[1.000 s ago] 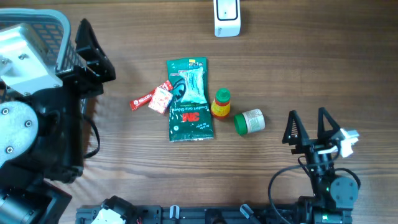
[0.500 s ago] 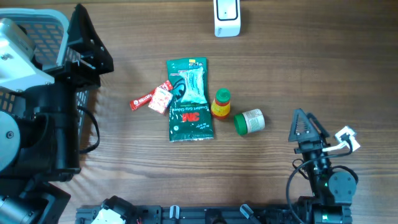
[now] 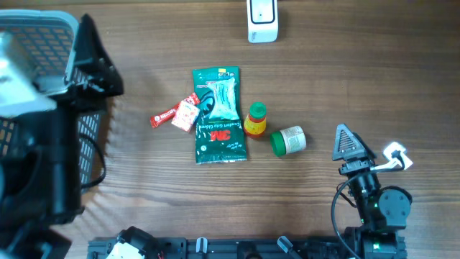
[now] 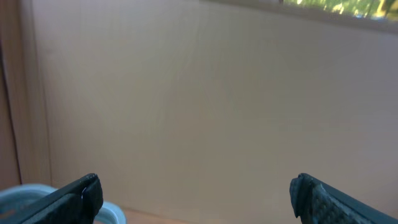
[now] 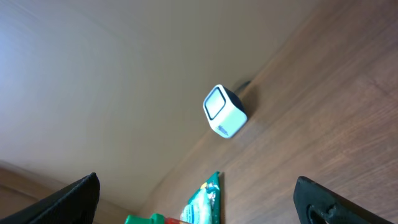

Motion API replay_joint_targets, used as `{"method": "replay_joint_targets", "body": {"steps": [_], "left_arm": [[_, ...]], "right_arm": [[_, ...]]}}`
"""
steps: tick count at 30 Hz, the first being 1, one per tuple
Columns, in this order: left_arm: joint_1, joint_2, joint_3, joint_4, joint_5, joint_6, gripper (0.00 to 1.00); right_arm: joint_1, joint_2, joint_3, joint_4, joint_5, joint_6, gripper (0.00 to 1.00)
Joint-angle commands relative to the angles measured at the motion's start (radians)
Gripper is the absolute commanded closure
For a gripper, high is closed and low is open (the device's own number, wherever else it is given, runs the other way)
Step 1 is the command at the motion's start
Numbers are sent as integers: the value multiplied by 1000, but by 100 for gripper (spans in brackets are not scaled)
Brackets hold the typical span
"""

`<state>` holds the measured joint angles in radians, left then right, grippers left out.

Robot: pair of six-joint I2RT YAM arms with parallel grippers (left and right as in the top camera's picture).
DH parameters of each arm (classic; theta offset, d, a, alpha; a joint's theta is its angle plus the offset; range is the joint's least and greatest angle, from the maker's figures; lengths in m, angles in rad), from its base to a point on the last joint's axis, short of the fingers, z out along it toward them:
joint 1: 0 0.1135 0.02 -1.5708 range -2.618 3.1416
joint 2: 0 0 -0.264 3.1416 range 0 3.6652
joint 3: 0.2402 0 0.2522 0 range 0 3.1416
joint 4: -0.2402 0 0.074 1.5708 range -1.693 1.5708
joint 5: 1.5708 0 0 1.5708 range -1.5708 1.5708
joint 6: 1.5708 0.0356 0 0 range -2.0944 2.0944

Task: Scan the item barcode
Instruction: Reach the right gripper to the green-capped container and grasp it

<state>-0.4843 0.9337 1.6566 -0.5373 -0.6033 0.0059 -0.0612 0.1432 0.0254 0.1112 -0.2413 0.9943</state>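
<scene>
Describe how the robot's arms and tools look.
Both arms are black. The left arm carries a silvery-grey housing; the right arm has a looping black cable, a white fitting and a green light. The left tool and right tool have dark, wedge-shaped fingers.

Worktop (image 3: 144,183): brown wood-grain surface, evenly lit. Wall (image 4: 205,106) beyond its far edge: plain pale beige. A darker wooden upright (image 4: 9,93) stands at the wall's left side in the left wrist view.

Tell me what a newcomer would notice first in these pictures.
The green plastic 3M glove packet lies flat in the centre. The white box-shaped scanner stands at the far edge, and a grey mesh basket sits at the far left.
</scene>
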Motion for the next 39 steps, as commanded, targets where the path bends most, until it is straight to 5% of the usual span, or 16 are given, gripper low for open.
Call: {"method": "replay_joint_targets", "body": {"steps": [1, 9, 17, 23, 31, 35, 39], "left_arm": [[5, -37, 0, 31, 7, 149, 0], [6, -119, 0, -1, 8, 170, 0], [6, -206, -24, -5, 79, 169, 0], [8, -255, -53, -2, 157, 171, 0], [50, -269, -55, -5, 160, 170, 0], [68, -269, -56, -5, 178, 164, 0], [71, -269, -56, -5, 188, 163, 0]], "right_arm": [[-2, 137, 137, 1, -25, -71, 0], [0, 590, 443, -137, -189, -230, 0], [68, 975, 850, -602, -52, -367, 1], [120, 1086, 1017, -846, -14, -174, 0], [188, 1102, 1000, -826, -79, 122, 0], [255, 1188, 996, -883, -40, 387, 4], [329, 1302, 996, -878, -39, 508, 4]]}}
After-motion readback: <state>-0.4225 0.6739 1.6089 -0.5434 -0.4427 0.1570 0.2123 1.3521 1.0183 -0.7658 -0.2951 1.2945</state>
